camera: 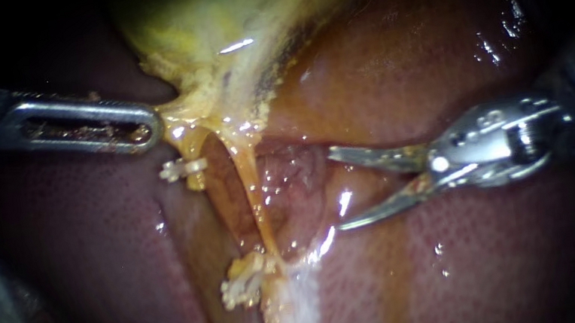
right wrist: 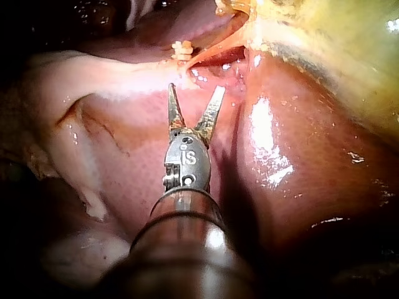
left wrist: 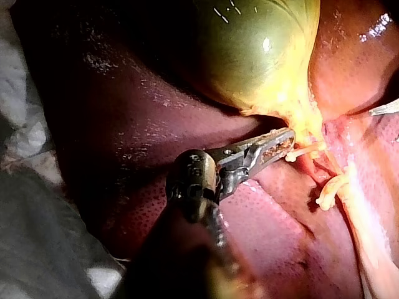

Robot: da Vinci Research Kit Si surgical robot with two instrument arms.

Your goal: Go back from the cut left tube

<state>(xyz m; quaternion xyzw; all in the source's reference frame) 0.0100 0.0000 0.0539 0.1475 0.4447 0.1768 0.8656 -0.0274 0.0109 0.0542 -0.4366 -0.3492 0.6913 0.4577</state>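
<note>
The yellow-green gallbladder hangs over the dark red liver. From its neck run two tubes. The left tube is cut: a short stub carries a white clip, and below a gap a lower stump carries white clips. The right tube runs unbroken beside it. My left instrument is shut on the gallbladder's neck, also seen in the left wrist view. My right instrument stands to the right of both tubes, blades open and empty, apart from them.
A pale band of tissue runs down from the lower clips. The wet hollow of the liver bed lies between the right tube and the blade tips. Grey cloth lies beside the liver in the left wrist view.
</note>
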